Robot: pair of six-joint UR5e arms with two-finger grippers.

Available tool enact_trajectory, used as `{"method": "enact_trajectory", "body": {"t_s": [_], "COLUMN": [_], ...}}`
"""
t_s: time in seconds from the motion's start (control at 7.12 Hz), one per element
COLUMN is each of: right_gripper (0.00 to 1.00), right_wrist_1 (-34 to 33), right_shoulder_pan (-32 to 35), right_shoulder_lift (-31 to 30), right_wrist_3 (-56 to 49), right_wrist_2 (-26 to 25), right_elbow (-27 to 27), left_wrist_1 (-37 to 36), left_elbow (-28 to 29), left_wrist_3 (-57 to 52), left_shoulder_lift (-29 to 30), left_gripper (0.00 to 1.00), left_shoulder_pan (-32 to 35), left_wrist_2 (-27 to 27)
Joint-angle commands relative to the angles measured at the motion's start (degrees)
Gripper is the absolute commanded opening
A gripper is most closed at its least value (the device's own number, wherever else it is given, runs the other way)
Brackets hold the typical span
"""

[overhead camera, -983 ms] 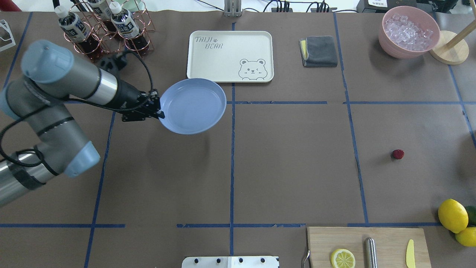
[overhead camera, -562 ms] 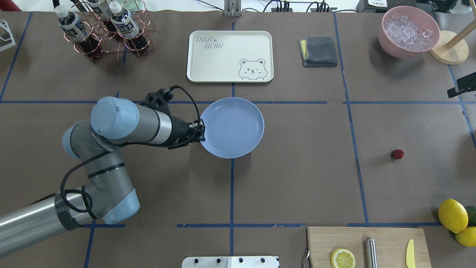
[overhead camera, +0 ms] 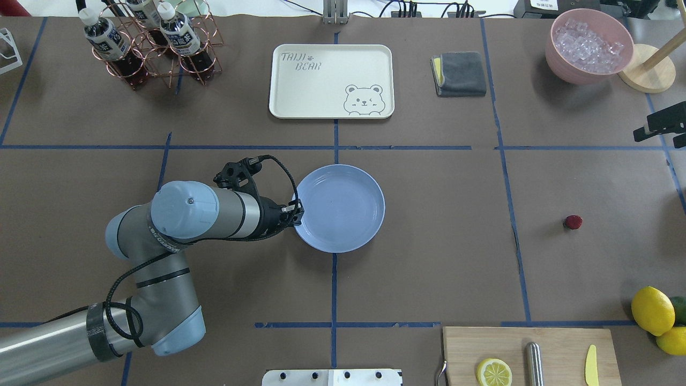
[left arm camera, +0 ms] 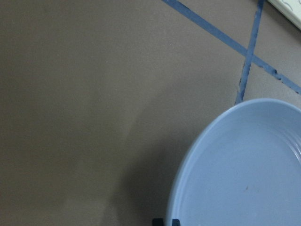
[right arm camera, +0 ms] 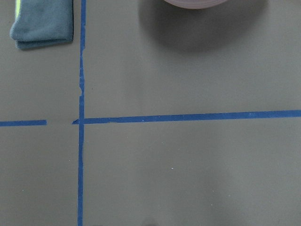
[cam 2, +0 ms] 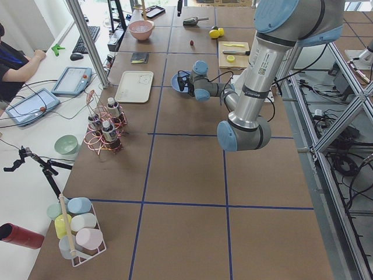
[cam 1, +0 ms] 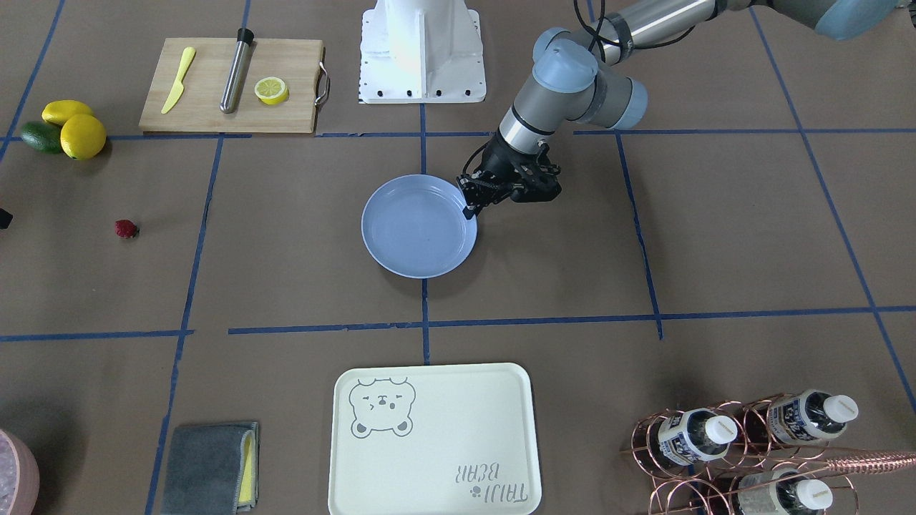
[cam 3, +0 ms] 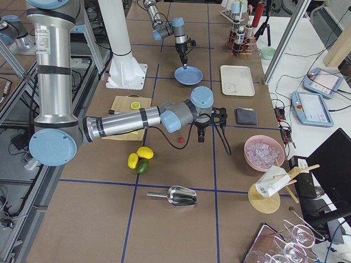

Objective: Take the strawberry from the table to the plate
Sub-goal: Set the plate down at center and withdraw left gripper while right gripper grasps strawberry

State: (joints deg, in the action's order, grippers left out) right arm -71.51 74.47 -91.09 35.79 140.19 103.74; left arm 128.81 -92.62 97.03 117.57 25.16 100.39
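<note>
The small dark-red strawberry (overhead camera: 573,222) (cam 1: 126,228) lies alone on the brown table (overhead camera: 429,252), right of centre. The light-blue plate (overhead camera: 343,206) (cam 1: 417,227) is empty and sits at mid-table over a blue tape line. My left gripper (overhead camera: 297,211) (cam 1: 471,207) is shut on the plate's left rim. In the left wrist view the plate (left arm camera: 244,183) fills the lower right. Whether it rests on the table or hangs just above it I cannot tell. My right gripper (overhead camera: 658,127) (cam 3: 200,135) is beyond the strawberry at the overhead view's right edge; its fingers are not clear.
A cream bear tray (overhead camera: 332,80), a grey cloth (overhead camera: 461,74), a pink bowl of ice (overhead camera: 589,45) and a copper bottle rack (overhead camera: 153,45) line the far side. The cutting board (overhead camera: 530,354) and lemons (overhead camera: 653,310) sit near right.
My left arm has carried the plate from the far left down toward the table's middle. My right gripper has come into the overhead view at the right edge.
</note>
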Motion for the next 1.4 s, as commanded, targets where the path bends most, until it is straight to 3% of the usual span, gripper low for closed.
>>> {"method": "enact_trajectory", "body": {"t_s": [0.0, 0.28, 0.42, 0.56, 0.7, 0.98, 1.26], "right_gripper": [1.0, 1.0, 1.0, 1.0, 1.0, 1.0, 1.0], "right_wrist_1": [0.05, 1.97, 5.46, 13.59, 17.41, 17.54, 17.45], "right_shoulder_pan": [-0.64, -4.92, -7.91, -12.81, -18.6, -23.99, -26.38], "right_shoulder_lift": [0.04, -0.31, -0.92, -4.41, -6.01, -6.38, -6.12], "right_wrist_3": [0.07, 3.47, 8.19, 13.46, 16.91, 19.82, 19.93], "right_wrist_2": [0.0, -3.14, -5.34, -9.89, -15.94, -19.14, -20.91], "right_elbow": [-0.03, 0.06, 0.06, -0.12, -0.47, -0.73, -1.78], "left_wrist_1": [-0.14, -3.71, -11.32, -17.22, -18.59, -23.04, -26.16], "left_elbow": [-0.45, -2.02, -6.91, -10.96, -12.31, -13.89, -16.62], "left_wrist_3": [-1.23, -3.67, -8.56, -11.83, -12.91, -19.12, -22.67], "left_shoulder_lift": [-0.32, 0.11, 0.2, 0.21, -0.23, -0.41, -2.67], "left_gripper": [0.99, 1.0, 1.0, 1.0, 1.0, 1.0, 1.0], "left_shoulder_pan": [-0.03, 1.63, 4.25, 7.76, 10.32, 16.02, 17.28], "left_wrist_2": [-0.02, 0.5, 1.11, 5.04, 7.34, 7.45, 7.54]}}
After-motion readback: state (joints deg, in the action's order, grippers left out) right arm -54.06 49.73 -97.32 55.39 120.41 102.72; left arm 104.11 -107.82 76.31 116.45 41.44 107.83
